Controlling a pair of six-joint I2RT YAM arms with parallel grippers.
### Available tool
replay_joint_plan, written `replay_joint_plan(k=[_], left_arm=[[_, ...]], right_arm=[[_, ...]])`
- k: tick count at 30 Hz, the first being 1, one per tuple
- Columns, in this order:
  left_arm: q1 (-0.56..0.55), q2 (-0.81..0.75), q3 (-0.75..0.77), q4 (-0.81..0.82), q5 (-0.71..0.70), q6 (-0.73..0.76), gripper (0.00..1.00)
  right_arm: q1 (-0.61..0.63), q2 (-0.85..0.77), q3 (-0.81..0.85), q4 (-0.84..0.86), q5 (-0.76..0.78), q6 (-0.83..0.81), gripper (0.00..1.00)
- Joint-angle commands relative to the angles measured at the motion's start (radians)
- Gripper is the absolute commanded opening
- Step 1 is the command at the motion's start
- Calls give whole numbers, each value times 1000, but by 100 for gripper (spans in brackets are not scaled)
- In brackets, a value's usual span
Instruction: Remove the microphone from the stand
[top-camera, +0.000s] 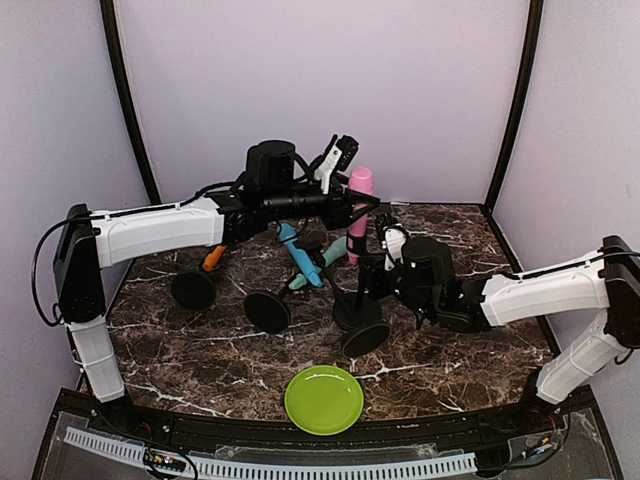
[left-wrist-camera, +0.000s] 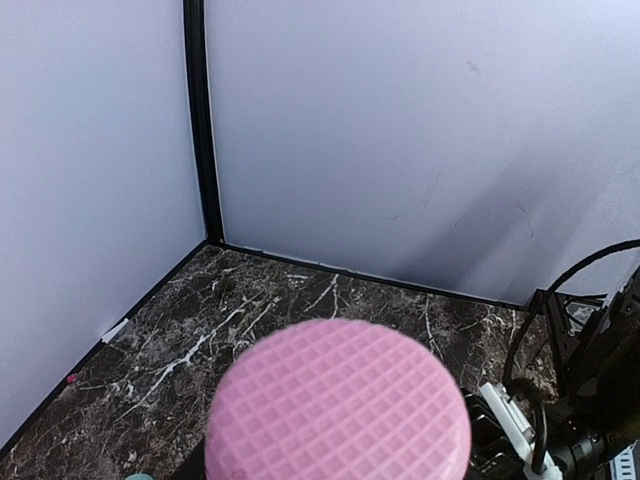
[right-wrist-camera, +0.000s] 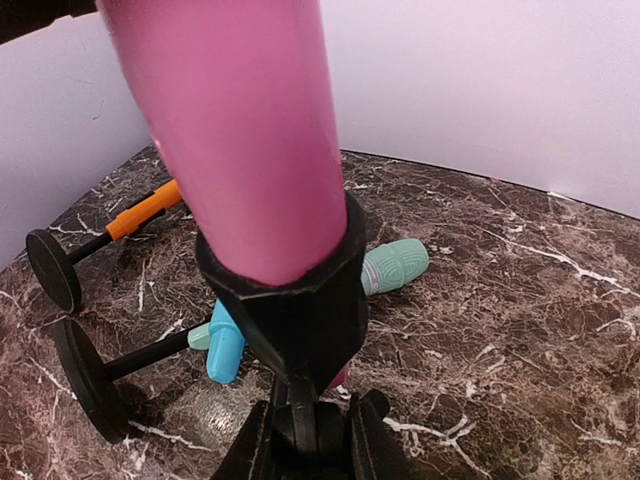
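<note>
A pink microphone (top-camera: 358, 228) stands upright in a black stand's clip (right-wrist-camera: 290, 310) at the back middle of the table. Its waffled head (left-wrist-camera: 338, 402) fills the bottom of the left wrist view and hides my left fingers. In the top view my left gripper (top-camera: 352, 208) is closed round the microphone's upper body. The pink body (right-wrist-camera: 240, 130) rises out of the clip in the right wrist view. My right gripper (right-wrist-camera: 308, 440) is shut on the stand's joint just under the clip; it also shows in the top view (top-camera: 388, 262). The stand's round base (top-camera: 365, 338) rests on the marble.
A blue microphone (top-camera: 298, 255) and a teal one (right-wrist-camera: 395, 265) lie on fallen stands behind. An orange-handled one (top-camera: 213, 259) lies at the left. Black disc bases (top-camera: 193, 290) (top-camera: 267, 312) sit nearby. A green plate (top-camera: 323, 399) is at the front.
</note>
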Motion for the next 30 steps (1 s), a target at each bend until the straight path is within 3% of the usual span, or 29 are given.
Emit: replay_joint_plan(k=[1,9,18,30], left_arm=[[0,-108,-44,124,45,39,0],[1,-122,-51,136,27,41,0],[18,-78,81,-27,-58,-31,0],[52,-52,156,-90,-12,-126,0]], right_arm=[[-40,29,28,-48,0,125,0],[-50,50,36,-61,-24,138,0],[-43,54,-9,11,-63,24,0],[-25,81,-34,23,-33,-41,0]])
